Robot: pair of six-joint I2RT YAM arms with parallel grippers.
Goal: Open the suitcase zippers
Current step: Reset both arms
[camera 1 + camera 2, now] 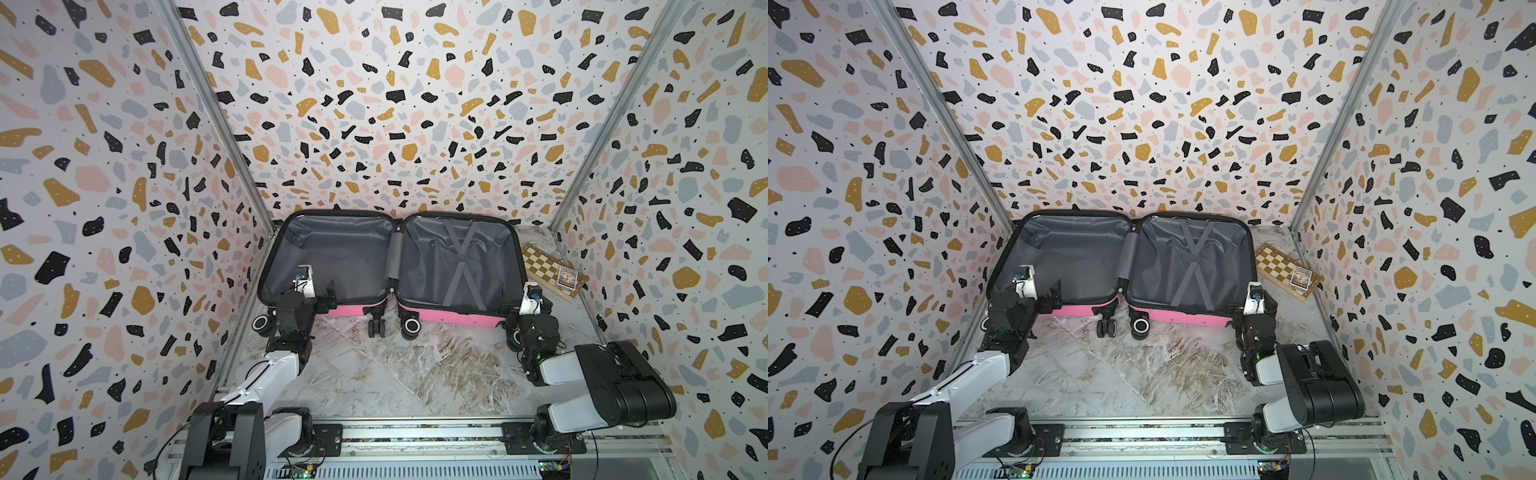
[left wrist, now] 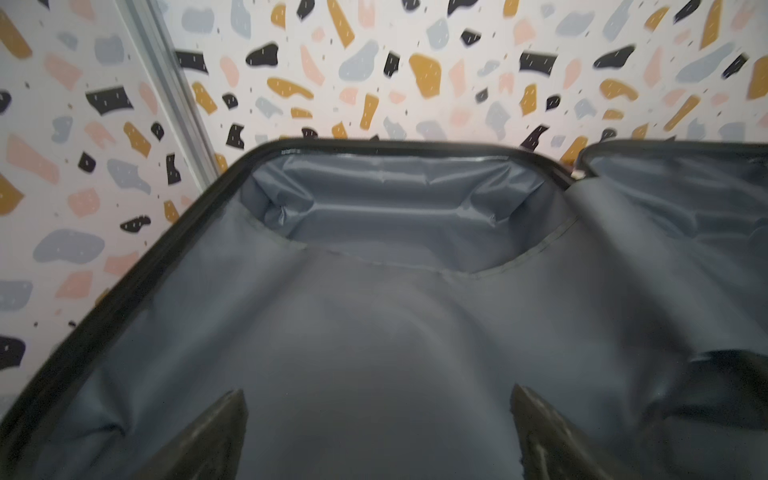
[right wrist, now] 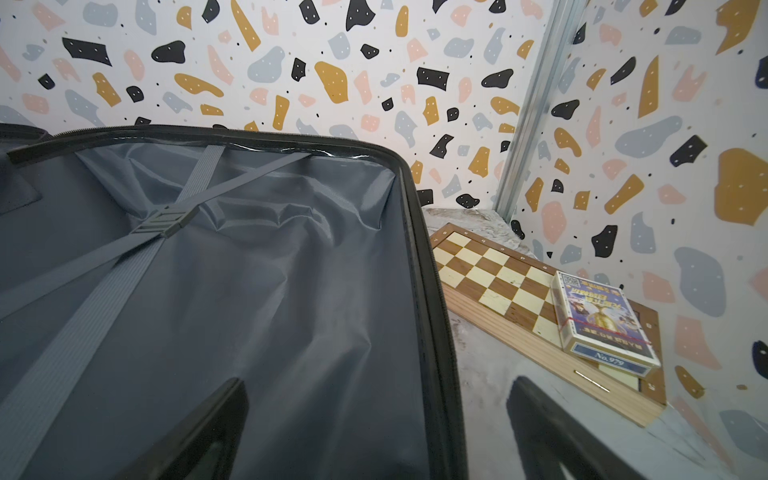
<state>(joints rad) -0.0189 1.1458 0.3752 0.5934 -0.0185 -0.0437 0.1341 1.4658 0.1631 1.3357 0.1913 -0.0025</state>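
Note:
The pink suitcase (image 1: 449, 316) lies spread flat at the back of the table in both top views, its two halves showing grey lining (image 1: 1075, 253). The black zipper band (image 3: 432, 291) runs round each half's rim (image 2: 124, 282); I can make out no pulls. My left gripper (image 1: 328, 297) is open over the near edge of the left half, with only lining between its fingers (image 2: 376, 399). The right gripper (image 3: 378, 380) is open at the near right corner of the right half. It straddles the rim, one finger over the lining and one over the table.
A wooden chessboard (image 1: 548, 268) lies at the back right beside the case, with a small card box (image 3: 602, 320) on it. Black wheels (image 1: 411, 325) stick out from the case's near side. Patterned walls close in on three sides. Marble tabletop (image 1: 395, 374) stretches in front.

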